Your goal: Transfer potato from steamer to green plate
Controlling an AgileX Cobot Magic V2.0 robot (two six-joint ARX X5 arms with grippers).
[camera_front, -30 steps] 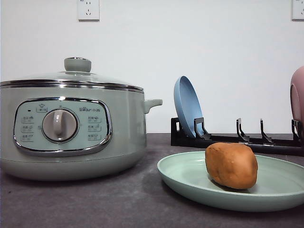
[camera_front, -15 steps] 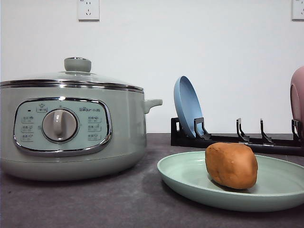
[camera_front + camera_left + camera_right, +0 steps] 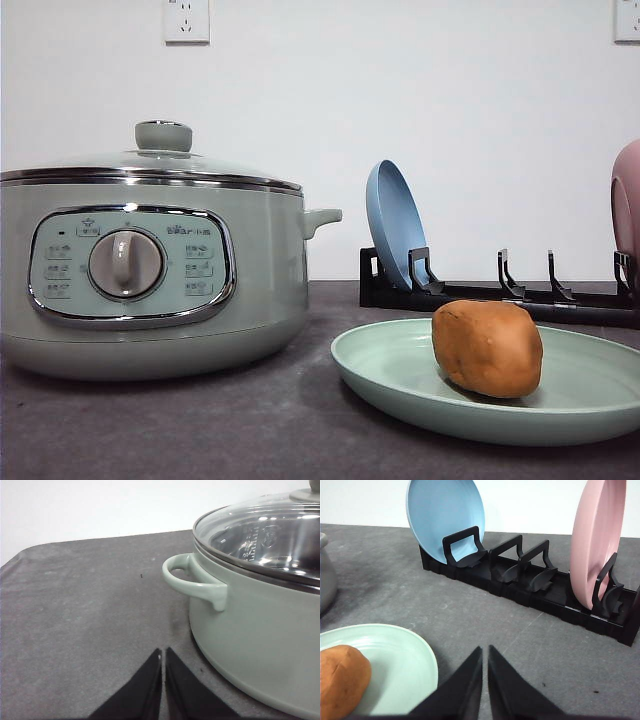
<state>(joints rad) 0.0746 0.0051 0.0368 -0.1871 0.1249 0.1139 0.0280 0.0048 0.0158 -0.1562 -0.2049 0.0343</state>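
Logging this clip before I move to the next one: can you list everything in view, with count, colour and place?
steamer: one, pale sage green, lid on, left on the table
potato: one, orange-brown, lying on the green plate
green plate: one, mint green, flat on the table right of the steamer
rack: one, black, at the back right of the table
blue plate: one, upright in the rack's left end
pink plate: one, upright in the rack's right end
table: one, dark grey
wall sockets: two, white, high on the wall
left gripper: black, shut, beside the steamer
right gripper: black, shut, near the green plate's rim
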